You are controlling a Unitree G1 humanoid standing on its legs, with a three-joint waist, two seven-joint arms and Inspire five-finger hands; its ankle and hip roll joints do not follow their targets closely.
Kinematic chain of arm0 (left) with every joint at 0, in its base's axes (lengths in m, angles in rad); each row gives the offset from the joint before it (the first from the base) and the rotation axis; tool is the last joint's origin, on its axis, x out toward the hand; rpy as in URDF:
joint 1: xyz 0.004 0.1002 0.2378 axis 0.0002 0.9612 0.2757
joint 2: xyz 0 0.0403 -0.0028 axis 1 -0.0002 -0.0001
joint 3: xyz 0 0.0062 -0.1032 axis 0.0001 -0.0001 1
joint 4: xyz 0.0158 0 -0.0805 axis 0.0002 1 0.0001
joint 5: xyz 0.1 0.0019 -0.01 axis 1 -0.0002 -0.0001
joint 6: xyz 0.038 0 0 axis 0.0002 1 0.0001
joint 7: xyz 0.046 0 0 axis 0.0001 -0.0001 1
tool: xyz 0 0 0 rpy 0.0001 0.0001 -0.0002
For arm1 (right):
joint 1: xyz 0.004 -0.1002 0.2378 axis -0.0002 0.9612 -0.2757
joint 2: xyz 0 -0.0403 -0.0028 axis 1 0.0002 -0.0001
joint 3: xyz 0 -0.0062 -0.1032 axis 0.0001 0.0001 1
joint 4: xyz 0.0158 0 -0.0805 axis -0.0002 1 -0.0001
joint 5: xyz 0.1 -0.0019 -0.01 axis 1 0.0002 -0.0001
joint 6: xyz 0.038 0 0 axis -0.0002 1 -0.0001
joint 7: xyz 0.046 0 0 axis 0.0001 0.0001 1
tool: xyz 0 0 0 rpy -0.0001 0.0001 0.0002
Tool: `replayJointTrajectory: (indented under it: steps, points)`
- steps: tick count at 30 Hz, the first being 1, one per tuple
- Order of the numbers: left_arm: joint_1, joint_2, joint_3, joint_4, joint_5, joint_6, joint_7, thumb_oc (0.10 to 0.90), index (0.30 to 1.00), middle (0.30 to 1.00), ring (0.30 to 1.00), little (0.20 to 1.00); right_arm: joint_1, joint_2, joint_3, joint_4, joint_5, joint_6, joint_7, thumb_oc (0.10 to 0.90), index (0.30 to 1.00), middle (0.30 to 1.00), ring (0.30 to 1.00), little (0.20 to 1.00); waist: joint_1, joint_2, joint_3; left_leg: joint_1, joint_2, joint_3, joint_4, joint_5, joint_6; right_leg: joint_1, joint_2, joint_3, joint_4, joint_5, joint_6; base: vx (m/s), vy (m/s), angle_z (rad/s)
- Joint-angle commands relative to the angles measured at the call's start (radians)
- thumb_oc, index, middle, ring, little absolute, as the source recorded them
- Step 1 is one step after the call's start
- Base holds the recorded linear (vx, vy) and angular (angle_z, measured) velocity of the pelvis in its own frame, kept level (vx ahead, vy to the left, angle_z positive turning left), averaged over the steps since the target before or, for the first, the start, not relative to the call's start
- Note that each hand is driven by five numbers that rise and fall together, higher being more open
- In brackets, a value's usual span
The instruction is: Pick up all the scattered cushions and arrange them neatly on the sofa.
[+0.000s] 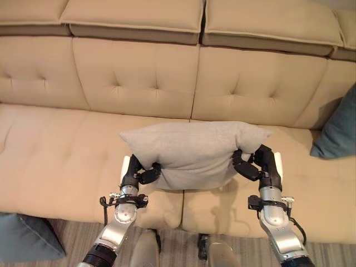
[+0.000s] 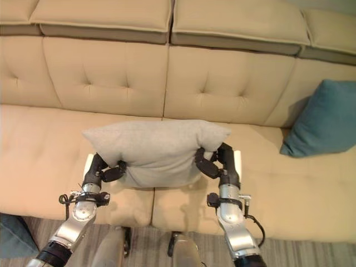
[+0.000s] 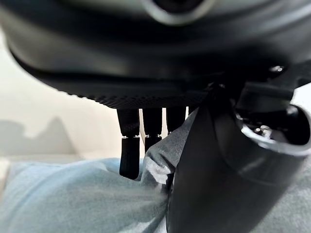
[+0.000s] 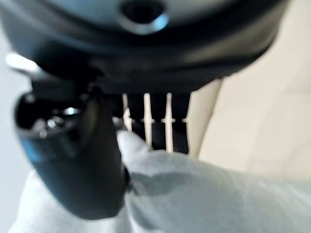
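Item: grey cushion, held between both hands over the seat of the sofa, just above the seam between two seat pads; whether its lower edge touched the seat could not be told.

Left hand: fingers and thumb curled into the cushion's lower left corner, pinching a fold of fabric, as the left wrist view confirmed.

Right hand: thumb and fingers pinched the right corner in the same way.

Other items: teal cushion leaning against the backrest at the right end; a dark blue-grey cushion on the floor at the left, not yet collected.

Risks, as judged:
- Grip was on corner fabric only, so the soft filling could sag and a corner slip free.
- Released too near the front edge, the cushion could tip forward onto the floor.
- Uneven release by the two hands would likely leave it lying askew.
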Motion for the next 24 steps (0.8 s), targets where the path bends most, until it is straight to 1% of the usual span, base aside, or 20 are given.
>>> replayJointTrajectory:
  steps: [1,3,4,5,6,7,9,10,11,12,15,17,18,19,20,21,22,23,24]
  points:
    - [-0.052,0.036,0.035,-0.089,0.036,-0.086,0.028,0.4,0.3,0.3,0.3,0.3,-0.062,0.002,-0.065,-0.104,-0.005,-0.08,-0.039,0.4,0.3,0.3,0.3,0.3,0.026,-0.032,-0.13,0.044,-0.066,-0.002,-0.087,0.033,0.026,0.029,-0.02,0.025,0.07,-0.097,0.025,-0.12,0.294,0.19]
    - [-0.048,0.038,0.036,-0.087,0.039,-0.084,0.025,0.4,0.3,0.3,0.3,0.3,-0.068,0.008,-0.065,-0.102,-0.013,-0.077,-0.041,0.4,0.3,0.3,0.3,0.3,0.027,-0.03,-0.131,0.055,-0.071,0.012,-0.11,0.038,0.032,0.025,-0.029,0.026,0.073,-0.089,0.034,-0.08,0.199,-0.12]
    - [-0.048,0.04,0.037,-0.089,0.042,-0.083,0.026,0.4,0.3,0.3,0.3,0.3,-0.073,0.017,-0.064,-0.102,-0.019,-0.076,-0.048,0.4,0.3,0.3,0.3,0.3,0.028,-0.023,-0.127,0.059,-0.078,0.022,-0.129,0.048,0.041,0.011,-0.041,0.025,0.094,-0.077,0.045,-0.13,0.184,-0.16]
    - [-0.054,0.049,0.035,-0.093,0.051,-0.083,0.023,0.4,0.3,0.3,0.3,0.3,-0.076,0.033,-0.063,-0.105,-0.022,-0.075,-0.047,0.4,0.3,0.3,0.3,0.3,0.023,-0.015,-0.117,0.055,-0.08,0.029,-0.14,0.059,0.051,-0.001,-0.048,0.038,0.143,-0.07,0.053,-0.13,0.183,-0.17]
    - [-0.054,0.049,0.035,-0.092,0.051,-0.083,0.023,0.4,0.3,0.3,0.3,0.3,-0.076,0.034,-0.063,-0.105,-0.022,-0.075,-0.047,0.4,0.3,0.3,0.3,0.3,0.025,-0.017,-0.117,0.055,-0.082,0.031,-0.141,0.059,0.052,-0.005,-0.05,0.041,0.148,-0.072,0.054,-0.14,0.164,-0.17]
    - [-0.063,0.057,0.035,-0.083,0.063,-0.081,0.031,0.4,0.3,0.3,0.3,0.3,-0.078,0.052,-0.058,-0.101,-0.018,-0.08,-0.052,0.4,0.3,0.3,0.3,0.3,0.024,-0.011,-0.112,0.047,-0.087,0.039,-0.136,0.064,0.063,0.009,-0.045,0.06,0.188,-0.087,0.049,-0.06,0.071,-0.17]
    - [-0.067,0.059,0.037,-0.07,0.069,-0.078,0.034,0.4,0.3,0.3,0.3,0.3,-0.077,0.058,-0.055,-0.096,-0.015,-0.081,-0.05,0.4,0.3,0.3,0.3,0.3,0.029,-0.012,-0.118,0.049,-0.091,0.046,-0.143,0.065,0.064,0.026,-0.043,0.057,0.178,-0.095,0.048,-0.02,0.047,-0.1]
    - [-0.064,0.06,0.039,-0.059,0.081,-0.076,0.035,0.4,0.3,0.3,0.3,0.3,-0.078,0.062,-0.049,-0.087,-0.027,-0.081,-0.052,0.4,0.3,0.3,0.3,0.3,0.048,-0.017,-0.141,0.059,-0.096,0.06,-0.166,0.068,0.063,0.068,-0.032,0.025,0.134,-0.114,0.042,0.07,-0.01,-0.08]
    - [-0.062,0.06,0.044,-0.054,0.085,-0.074,0.035,0.4,0.3,0.3,0.3,0.3,-0.08,0.059,-0.049,-0.086,-0.032,-0.081,-0.057,0.4,0.3,0.3,0.3,0.3,0.054,-0.02,-0.154,0.066,-0.099,0.061,-0.176,0.069,0.065,0.083,-0.029,0.015,0.107,-0.122,0.044,0.11,-0.056,-0.17]
    - [-0.061,0.059,0.045,-0.053,0.088,-0.072,0.04,0.4,0.3,0.3,0.3,0.3,-0.082,0.055,-0.047,-0.09,-0.037,-0.08,-0.058,0.4,0.3,0.3,0.3,0.3,0.056,-0.021,-0.165,0.075,-0.095,0.06,-0.184,0.072,0.065,0.083,-0.021,0.02,0.101,-0.128,0.044,0.08,-0.075,-0.25]
    - [-0.088,0.056,0.048,-0.025,0.085,-0.067,0.07,0.4,0.3,0.3,0.3,0.3,-0.104,0.047,-0.036,-0.103,-0.028,-0.086,-0.07,0.4,0.3,0.3,0.3,0.3,0.044,-0.019,-0.16,0.077,-0.083,0.064,-0.174,0.078,0.064,0.061,0.001,0.066,0.148,-0.117,0.056,0.01,-0.119,-0.15]
    - [-0.096,0.055,0.048,-0.009,0.09,-0.064,0.081,0.4,0.3,0.3,0.3,0.3,-0.121,0.044,-0.024,-0.111,-0.019,-0.086,-0.065,0.4,0.3,0.3,0.3,0.3,0.042,-0.025,-0.161,0.073,-0.078,0.064,-0.15,0.074,0.057,0.076,0.01,0.074,0.143,-0.139,0.041,-0.02,-0.162,-0.13]
    - [-0.096,0.055,0.048,-0.009,0.09,-0.065,0.081,0.4,0.3,0.3,0.3,0.3,-0.121,0.044,-0.024,-0.11,-0.019,-0.086,-0.065,0.4,0.3,0.3,0.3,0.3,0.041,-0.025,-0.16,0.073,-0.078,0.064,-0.149,0.073,0.057,0.077,0.01,0.073,0.143,-0.14,0.04,0.01,-0.197,-0.13]
    - [-0.087,0.053,0.053,-0.011,0.087,-0.065,0.085,0.4,0.3,0.3,0.3,0.3,-0.119,0.042,-0.014,-0.121,-0.011,-0.086,-0.057,0.4,0.3,0.3,0.3,0.3,0.042,-0.031,-0.166,0.069,-0.071,0.063,-0.108,0.069,0.047,0.095,0.021,0.069,0.13,-0.164,0.022,0.01,-0.126,-0.09]
    - [-0.087,0.053,0.054,-0.011,0.087,-0.065,0.084,0.4,0.3,0.3,0.3,0.3,-0.118,0.042,-0.014,-0.122,-0.011,-0.086,-0.057,0.4,0.3,0.3,0.3,0.3,0.041,-0.03,-0.165,0.068,-0.069,0.062,-0.104,0.067,0.047,0.097,0.022,0.068,0.129,-0.165,0.021,0.01,-0.283,-0.1]
    - [-0.078,0.046,0.058,-0.013,0.079,-0.07,0.08,0.4,0.3,0.3,0.3,0.3,-0.11,0.036,-0.016,-0.131,0.001,-0.09,-0.049,0.4,0.3,0.3,0.3,0.3,0.045,-0.046,-0.163,0.036,-0.055,0.063,-0.013,0.087,0.023,0.134,0.038,0.068,0.073,-0.175,-0.002,0.0,-0.164,-0.09]
    - [-0.077,0.046,0.058,-0.013,0.079,-0.07,0.08,0.4,0.3,0.3,0.3,0.3,-0.11,0.037,-0.016,-0.131,0.001,-0.091,-0.049,0.4,0.3,0.3,0.3,0.3,0.043,-0.044,-0.163,0.032,-0.052,0.059,-0.005,0.083,0.021,0.138,0.042,0.064,0.068,-0.172,-0.003,-0.09,-0.324,-0.07]
    - [-0.079,0.042,0.059,-0.012,0.07,-0.073,0.087,0.4,0.3,0.3,0.3,0.3,-0.109,0.028,-0.014,-0.128,0.011,-0.095,-0.058,0.4,0.3,0.3,0.3,0.3,0.052,-0.056,-0.142,-0.066,-0.028,0.04,0.159,0.163,-0.017,0.165,0.058,0.054,0.02,-0.17,-0.029,-0.12,-0.216,0.07]
    - [-0.079,0.038,0.06,-0.011,0.066,-0.073,0.091,0.4,0.3,0.3,0.3,0.3,-0.109,0.024,-0.011,-0.124,0.011,-0.094,-0.062,0.4,0.3,0.3,0.3,0.3,0.056,-0.059,-0.137,-0.091,-0.02,0.033,0.194,0.166,-0.015,0.169,0.063,0.05,0.007,-0.168,-0.037,-0.1,-0.244,0.19]
